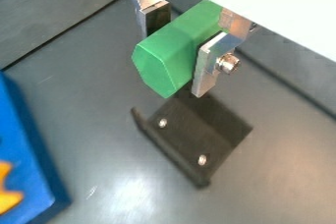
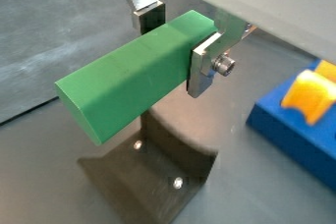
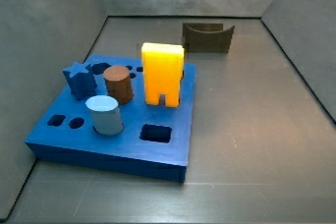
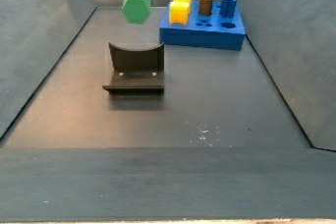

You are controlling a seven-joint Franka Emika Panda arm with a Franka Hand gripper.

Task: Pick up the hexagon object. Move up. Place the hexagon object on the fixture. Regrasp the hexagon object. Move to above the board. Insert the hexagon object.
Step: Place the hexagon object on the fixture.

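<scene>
Two steps look done, four remain, I judge; the board (image 3: 59, 140) stands well apart from the fixture (image 4: 134, 69), its hexagonal hole not yet filled; the fixture's notch is bare; directly above the fixture hangs the pincer (image 2: 174, 41), closed on the hexagon object (image 2: 132, 74), so placing, regrasping and insertion are left.

fingers (image 2: 203, 66) bare metal; hexagon object (image 2: 125, 81) matt green plastic.
</scene>
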